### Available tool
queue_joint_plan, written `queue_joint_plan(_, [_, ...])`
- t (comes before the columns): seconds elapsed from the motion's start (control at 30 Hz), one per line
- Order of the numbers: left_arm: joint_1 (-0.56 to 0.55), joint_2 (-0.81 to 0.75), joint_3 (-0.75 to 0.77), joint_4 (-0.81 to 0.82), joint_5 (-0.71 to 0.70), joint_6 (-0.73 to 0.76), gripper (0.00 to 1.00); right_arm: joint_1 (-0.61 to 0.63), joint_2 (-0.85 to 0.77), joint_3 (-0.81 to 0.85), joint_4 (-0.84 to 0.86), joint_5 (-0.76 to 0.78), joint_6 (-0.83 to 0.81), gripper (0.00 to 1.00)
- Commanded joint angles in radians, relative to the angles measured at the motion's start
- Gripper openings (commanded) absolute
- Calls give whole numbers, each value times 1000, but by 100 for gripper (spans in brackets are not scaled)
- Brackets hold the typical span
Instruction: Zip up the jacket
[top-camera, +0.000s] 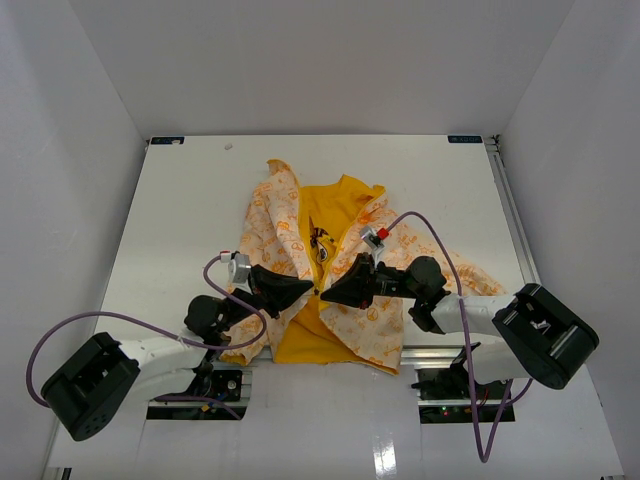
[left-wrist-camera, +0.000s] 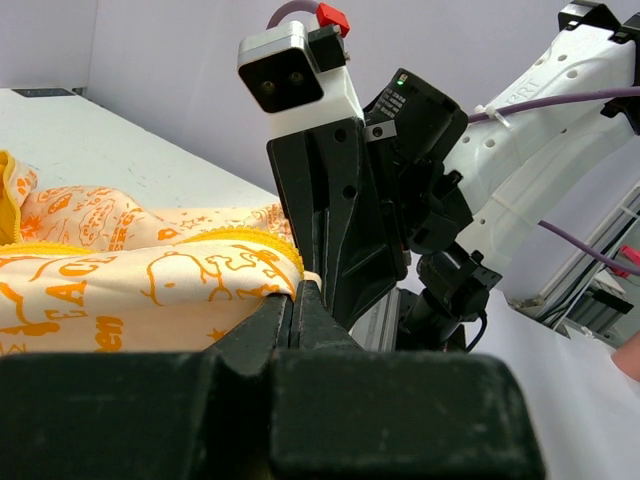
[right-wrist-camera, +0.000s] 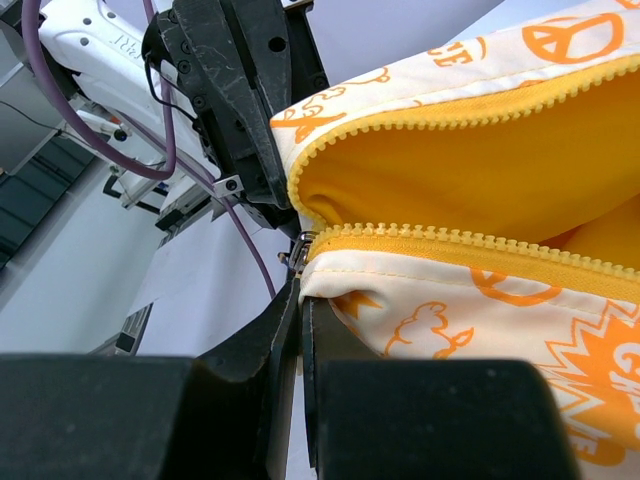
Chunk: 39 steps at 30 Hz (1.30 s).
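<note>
The jacket lies open on its back in the middle of the white worktop, yellow lining showing, with both arms meeting at the bottom of its front opening. The left fingers are pressed together on the hem edge of one front panel; the left wrist view shows a sliver of cream cloth caught at their tips. The right fingers are closed to a hairline slit at the foot of the zipper, where a small metal slider sits just above their tips. Whether they grip the pull tab itself or only the tape beside it cannot be told. Above that point the two rows of yellow teeth part widely, so the closing run looks barely begun. To do it well, the left arm should act as an anchor, holding the hem down and pulling it slightly towards the robot so the tape stays taut. The right arm should draw the slider straight along the line of teeth towards the collar, low over the cloth and without twisting. The risk is slack: if the hem lifts with the slider, the fabric will bunch, or the loose lining could be dragged into the teeth and jam them.
</note>
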Motion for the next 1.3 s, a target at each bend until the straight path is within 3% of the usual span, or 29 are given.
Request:
queue_joint_plan(0.0, [-10,-32,-57,486,23,-41,0,-7,18,44,561,-7,13,8])
queue_joint_plan(0.87, [-11,-12,-75,483,78,-4,0,-21,-1,48,584,-21,33,8])
queue_joint_plan(1.03, [-11,-2,-65,483,84,-26,9,-23,-2,45,584,-22,35,8])
queue_joint_plan(1.13, [-13,15,-61,485,104,-22,1,-27,-10,47,583,-24,35,8])
queue_joint_plan(1.27, [-11,32,-64,485,100,-29,0,-45,-26,50,564,-28,35,8])
